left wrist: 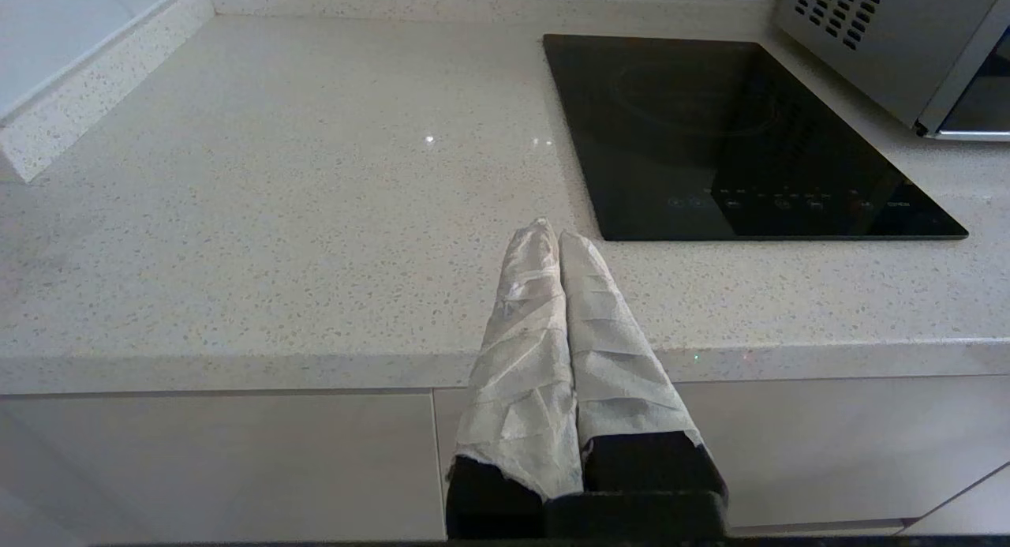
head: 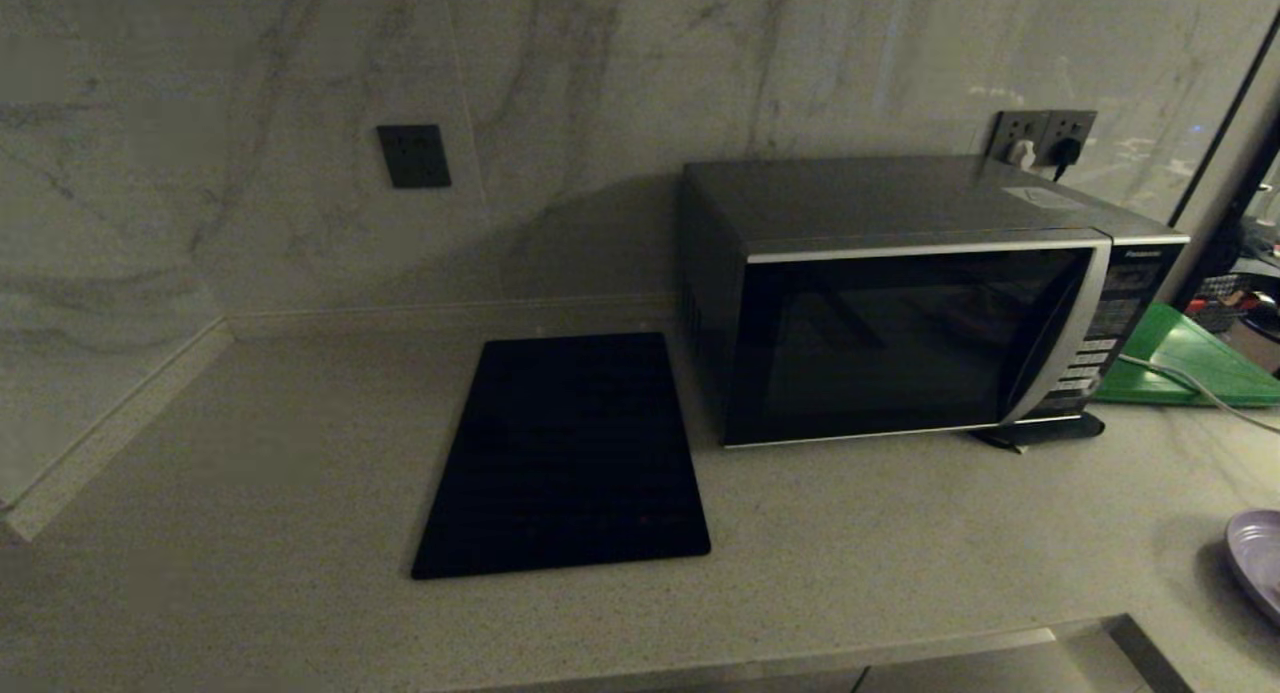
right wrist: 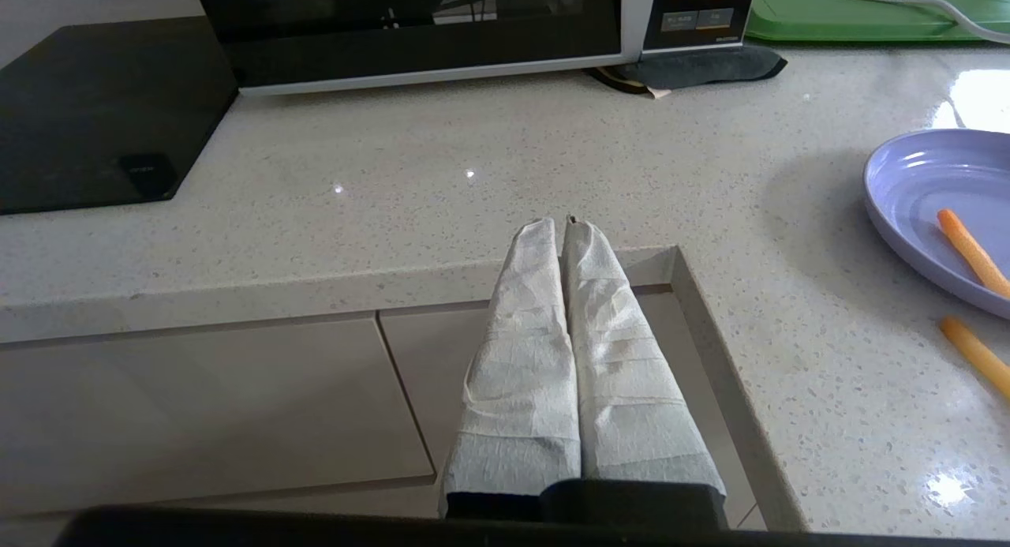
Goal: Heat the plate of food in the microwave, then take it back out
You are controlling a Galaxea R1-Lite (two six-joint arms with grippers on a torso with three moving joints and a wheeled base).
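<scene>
Both arms hang back off the front edge of the pale speckled stone table (head: 300, 453), out of the head view. The left pincer (left wrist: 551, 235) and right pincer (right wrist: 562, 225), wrapped in white tape, are each closed on nothing. The boxy black-and-silver microwave (head: 900, 313) stands door-closed beside a flat black rectangular cooktop (head: 565, 453). The round lavender plate of food (right wrist: 931, 192), cut off at the frame edge, rests on the table near the right pincer, one orange stick (right wrist: 974, 357) lying just outside it.

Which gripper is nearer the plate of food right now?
Right. The right gripper hangs at the counter edge, the plate of food just off to its side; the left gripper sits at the edge too, left of the black cooktop.
</scene>
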